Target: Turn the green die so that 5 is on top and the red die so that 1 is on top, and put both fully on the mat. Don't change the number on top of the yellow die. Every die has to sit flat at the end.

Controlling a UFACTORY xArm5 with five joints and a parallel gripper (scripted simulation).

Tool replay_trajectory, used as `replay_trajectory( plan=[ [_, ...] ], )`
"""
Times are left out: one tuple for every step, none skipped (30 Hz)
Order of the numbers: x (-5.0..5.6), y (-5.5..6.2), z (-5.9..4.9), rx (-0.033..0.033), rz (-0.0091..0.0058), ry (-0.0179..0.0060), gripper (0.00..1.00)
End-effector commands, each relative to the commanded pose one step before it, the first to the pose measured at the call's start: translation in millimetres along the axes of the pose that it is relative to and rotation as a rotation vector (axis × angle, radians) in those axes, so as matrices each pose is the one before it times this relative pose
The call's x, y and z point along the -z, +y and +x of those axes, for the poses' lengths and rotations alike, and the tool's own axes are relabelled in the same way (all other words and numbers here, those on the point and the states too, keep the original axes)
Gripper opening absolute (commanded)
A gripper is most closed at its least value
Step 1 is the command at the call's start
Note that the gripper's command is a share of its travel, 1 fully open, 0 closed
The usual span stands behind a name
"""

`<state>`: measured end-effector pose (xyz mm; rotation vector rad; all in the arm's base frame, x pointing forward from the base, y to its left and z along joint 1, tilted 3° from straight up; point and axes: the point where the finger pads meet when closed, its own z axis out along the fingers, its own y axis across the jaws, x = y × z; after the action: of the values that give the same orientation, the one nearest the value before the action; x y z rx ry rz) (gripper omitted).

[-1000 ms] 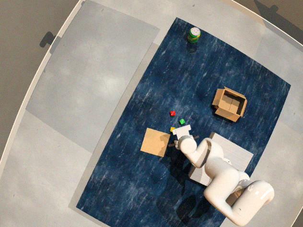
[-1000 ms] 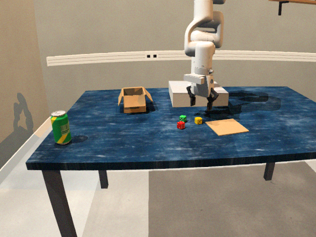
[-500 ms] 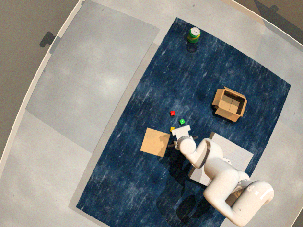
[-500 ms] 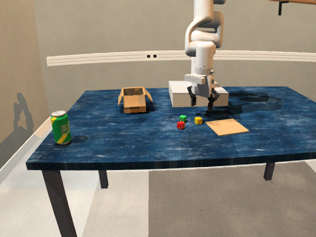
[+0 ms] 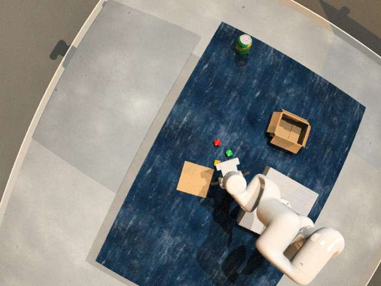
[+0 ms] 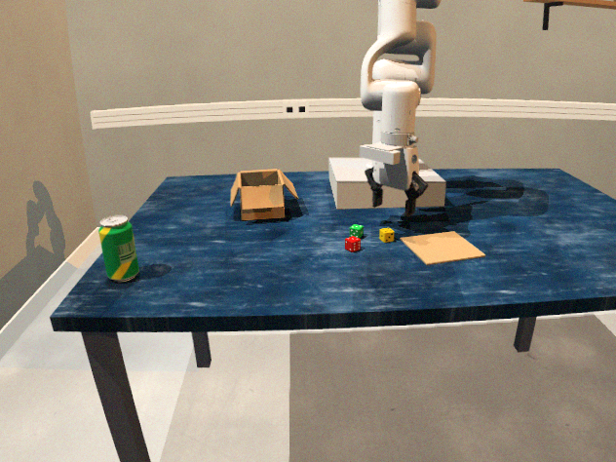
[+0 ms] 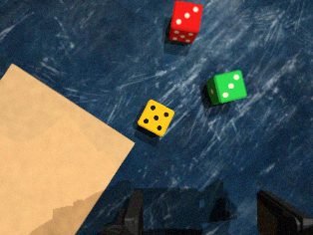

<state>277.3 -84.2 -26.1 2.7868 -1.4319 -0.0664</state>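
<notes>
green soda can (image 5: 243,44) (image 6: 119,250) stands well apart from the mat (image 5: 194,179) (image 6: 442,247) (image 7: 55,134) on the blue table (image 5: 147,233) (image 6: 223,293) (image 7: 90,40). just off one mat corner sits the yellow die (image 5: 217,162) (image 6: 386,235) (image 7: 156,117), five up. farther from the mat are the green die (image 5: 228,152) (image 6: 356,230) (image 7: 227,87) and red die (image 5: 217,142) (image 6: 352,244) (image 7: 185,22), both flat, three up. near the mat, the claw (image 5: 231,178) (image 6: 393,209) (image 7: 199,210) hangs above the table, fingers spread wide, gripping nothing.
</notes>
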Motion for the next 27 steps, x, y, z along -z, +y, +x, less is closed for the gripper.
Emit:
replay_trajectory(
  plan=[
    [0.63,-0.68,0.89,-0.00003,0.00167,0.00216,1.00],
    [0.00,0.00,0.00,0.00000,0.00000,0.00000,1.00],
    [0.00,0.00,0.00,0.00000,0.00000,0.00000,1.00],
    [0.00,0.00,0.00,0.00000,0.00000,0.00000,1.00],
    [0.00,0.00,0.00,0.00000,0.00000,0.00000,1.00],
    [0.00,0.00,0.00,0.00000,0.00000,0.00000,1.00],
    [0.00,0.00,0.00,0.00000,0.00000,0.00000,1.00],
    [0.07,0.00,0.00,0.00000,0.00000,0.00000,1.00],
    [0.43,0.01,0.01,0.00000,0.00000,0.00000,1.00],
    [1.07,0.02,0.02,0.00000,0.00000,0.00000,1.00],
    [1.90,0.04,0.02,0.00000,0.00000,0.00000,1.00],
    [0.00,0.00,0.00,0.00000,0.00000,0.00000,1.00],
    [0.00,0.00,0.00,0.00000,0.00000,0.00000,1.00],
    [2.85,0.06,0.03,0.00000,0.00001,-0.00001,1.00],
    [3.85,0.08,0.04,0.00000,0.00001,-0.00001,1.00],
    [4.85,0.10,0.05,0.00000,0.00001,-0.00001,1.00],
    [5.82,0.11,0.07,0.00000,0.00001,-0.00001,1.00],
    [6.71,0.13,0.08,0.00000,0.00001,-0.00002,1.00],
    [7.43,0.15,0.08,0.00000,0.00002,-0.00002,1.00],
    [7.87,0.15,0.10,0.00000,0.00002,-0.00002,1.00],
    [8.10,0.16,0.09,0.00000,0.00002,-0.00002,1.00],
    [8.13,0.16,0.09,0.00000,0.00002,-0.00002,1.00],
    [7.94,0.15,0.10,0.00000,0.00002,-0.00002,1.00],
    [7.55,0.16,0.07,0.00000,0.00002,-0.00002,1.00],
    [6.97,0.13,0.09,0.00000,0.00001,-0.00002,1.00],
    [6.20,0.12,0.07,0.00000,0.00001,-0.00001,1.00],
    [5.28,0.10,0.06,0.00000,0.00001,-0.00001,1.00]
  ],
)
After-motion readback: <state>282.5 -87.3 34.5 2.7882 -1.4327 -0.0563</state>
